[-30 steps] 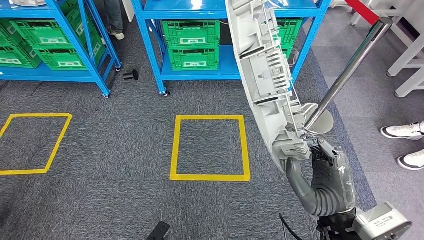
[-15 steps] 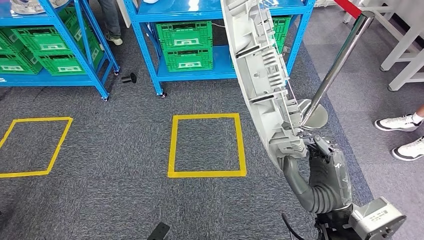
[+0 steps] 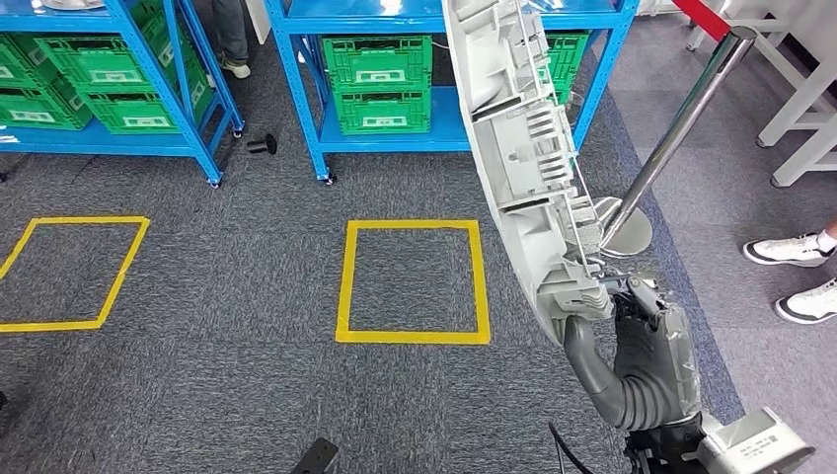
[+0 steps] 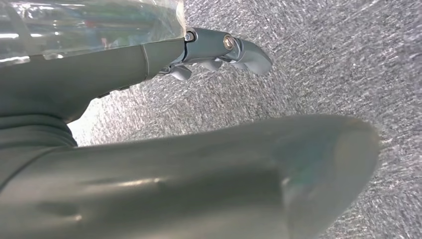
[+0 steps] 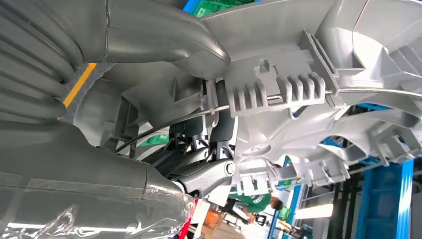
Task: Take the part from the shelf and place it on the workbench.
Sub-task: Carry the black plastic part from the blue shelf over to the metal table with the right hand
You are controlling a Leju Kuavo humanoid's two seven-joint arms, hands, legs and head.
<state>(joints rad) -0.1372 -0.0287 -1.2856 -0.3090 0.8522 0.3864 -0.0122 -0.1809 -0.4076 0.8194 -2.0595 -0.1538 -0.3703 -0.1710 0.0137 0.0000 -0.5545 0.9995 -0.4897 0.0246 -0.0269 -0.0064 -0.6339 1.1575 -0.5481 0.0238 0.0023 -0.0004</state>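
Observation:
The part [image 3: 523, 168] is a long, curved, light grey plastic panel with ribs and clips. It stands nearly upright in the head view, rising from my right hand [image 3: 642, 346] to the top edge of the picture. My right hand grips its lower end at the lower right, over the carpet. In the right wrist view the thumb [image 5: 164, 40] presses on the part's [image 5: 318, 59] ribbed inner side, with dark fingers [image 5: 209, 169] behind it. In the left wrist view my left hand [image 4: 199, 124] hangs over grey carpet and holds nothing, its fingers [image 4: 224, 47] apart from the thumb.
Blue shelves [image 3: 296, 89] with green crates [image 3: 380, 84] stand at the far side. Two yellow tape squares [image 3: 413, 282] [image 3: 69, 275] mark the carpet. A chrome barrier post [image 3: 681, 133] stands just right of the part. A person's shoes [image 3: 790, 255] are at the right edge, white table legs [image 3: 804, 109] beyond.
The whole picture has swayed slightly, so the camera moved. The part stays gripped in my right hand at the same tilt.

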